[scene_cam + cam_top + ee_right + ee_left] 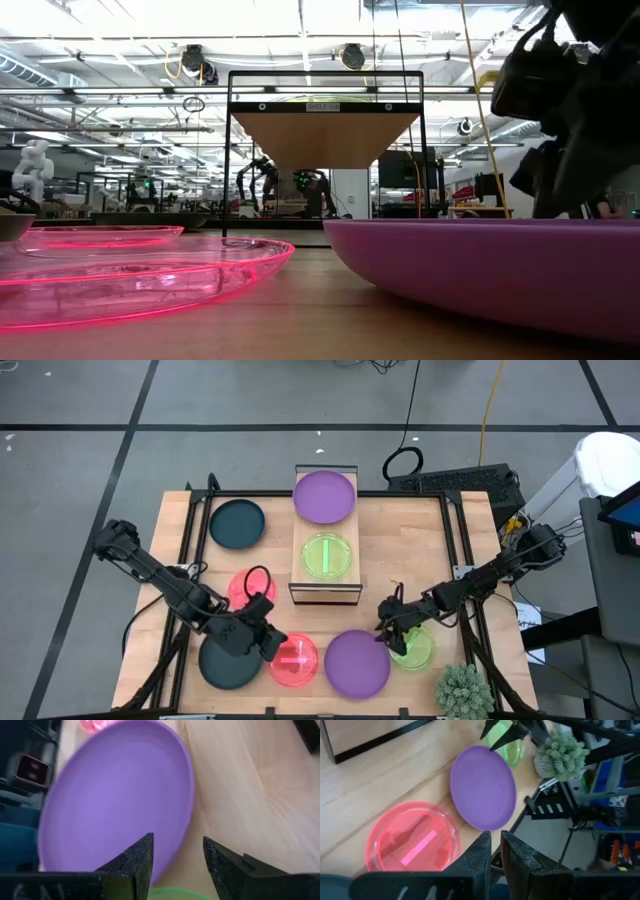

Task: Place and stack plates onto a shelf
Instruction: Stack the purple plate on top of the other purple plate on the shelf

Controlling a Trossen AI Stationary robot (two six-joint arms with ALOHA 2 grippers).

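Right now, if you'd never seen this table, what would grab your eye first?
The shelf at the table's middle, with a purple plate at its far end and a green plate glowing on it. Then the near row of plates: a dark plate, a pink plate, another purple plate, with the left gripper shut beside the pink one and the right gripper open over the purple one's edge.

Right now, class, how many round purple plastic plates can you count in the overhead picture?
2. One purple plate sits at the far end of the wooden shelf; the other purple plate lies on the table's near edge. None seems hidden.
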